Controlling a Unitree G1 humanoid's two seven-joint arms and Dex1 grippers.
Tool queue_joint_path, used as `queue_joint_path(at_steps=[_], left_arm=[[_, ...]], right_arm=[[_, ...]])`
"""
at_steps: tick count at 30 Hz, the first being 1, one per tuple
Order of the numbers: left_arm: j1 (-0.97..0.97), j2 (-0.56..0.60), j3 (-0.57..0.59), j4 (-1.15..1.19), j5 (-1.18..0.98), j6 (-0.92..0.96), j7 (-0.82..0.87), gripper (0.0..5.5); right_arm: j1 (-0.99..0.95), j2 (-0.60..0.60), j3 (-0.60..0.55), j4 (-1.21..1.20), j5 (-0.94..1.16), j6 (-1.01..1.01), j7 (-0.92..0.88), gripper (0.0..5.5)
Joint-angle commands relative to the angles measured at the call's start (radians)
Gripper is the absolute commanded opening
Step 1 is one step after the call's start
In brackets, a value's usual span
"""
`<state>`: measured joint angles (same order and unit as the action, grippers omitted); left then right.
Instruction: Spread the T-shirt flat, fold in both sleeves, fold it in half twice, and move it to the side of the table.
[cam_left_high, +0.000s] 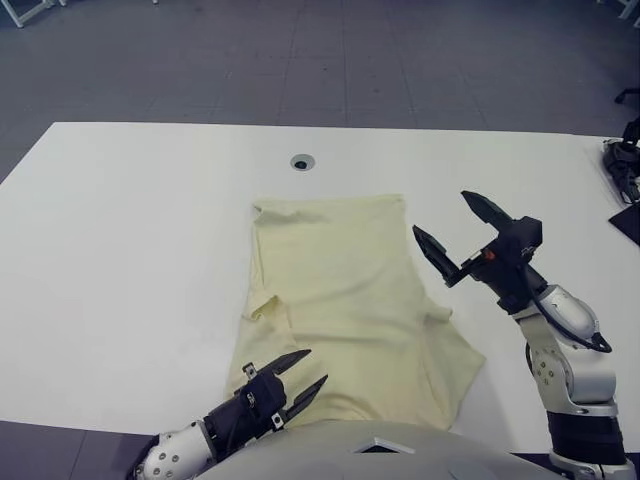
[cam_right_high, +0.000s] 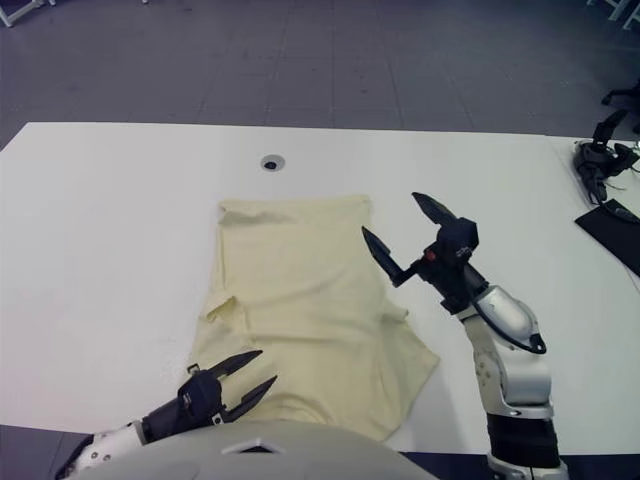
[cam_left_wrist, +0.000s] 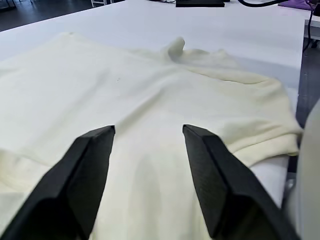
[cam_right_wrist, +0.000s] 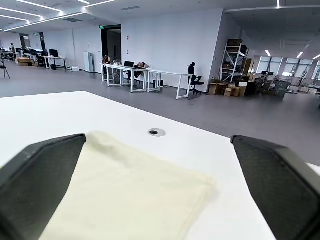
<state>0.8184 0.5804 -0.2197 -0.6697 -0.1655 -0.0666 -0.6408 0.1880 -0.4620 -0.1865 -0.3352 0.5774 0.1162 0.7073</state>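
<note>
Nearest us, our left gripper (cam_left_high: 316, 366), jaws ajar and empty, overhangs one pale yellow fabric T-shirt (cam_left_high: 330, 280); right gripper (cam_left_high: 440, 213), jaws wide, empty.

The T-shirt (cam_left_high: 340, 300) is lying as soft, matt cloth, creasing lightly along its folds. The worktop (cam_left_high: 130, 250) under it is showing a smooth white surface with a faint sheen. The left claw (cam_left_high: 315, 367) and right claw (cam_left_high: 440, 213) are looking like matt black hard plastic. The round grommet (cam_left_high: 302, 162) is glinting like metal, and the floor (cam_left_high: 300, 60) is looking matt grey
</note>
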Motion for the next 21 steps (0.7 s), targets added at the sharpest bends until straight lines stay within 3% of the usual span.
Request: queue_joint_path(at_steps=[1, 5, 10, 15, 18, 21], left_arm=[[-0.051, 0.015, 0.122, -0.096, -0.23, 0.106, 0.006, 3.17], [-0.108, -0.019, 0.263, -0.14, -0.462, 0.163, 0.072, 3.84], [-0.235, -0.072, 0.52, -0.06, -0.628, 0.206, 0.28, 4.63], [-0.297, -0.083, 0.598, -0.014, -0.571, 0.239, 0.376, 5.37], [-0.313, -0.1, 0.621, -0.01, -0.533, 0.249, 0.413, 5.37], [-0.31, -0.114, 0.608, -0.013, -0.497, 0.258, 0.42, 5.4]], right_arm=[[0.063, -0.064, -0.115, 0.025, 0.163, 0.09, 0.108, 5.4], [0.152, -0.133, -0.189, 0.08, 0.277, 0.184, 0.272, 5.4], [0.297, -0.238, -0.223, 0.174, 0.223, 0.185, 0.501, 5.4], [0.349, -0.307, -0.187, 0.227, 0.054, 0.093, 0.575, 5.4], [0.362, -0.328, -0.161, 0.246, -0.026, 0.049, 0.596, 5.4], [0.376, -0.338, -0.132, 0.256, -0.084, 0.015, 0.604, 4.93]])
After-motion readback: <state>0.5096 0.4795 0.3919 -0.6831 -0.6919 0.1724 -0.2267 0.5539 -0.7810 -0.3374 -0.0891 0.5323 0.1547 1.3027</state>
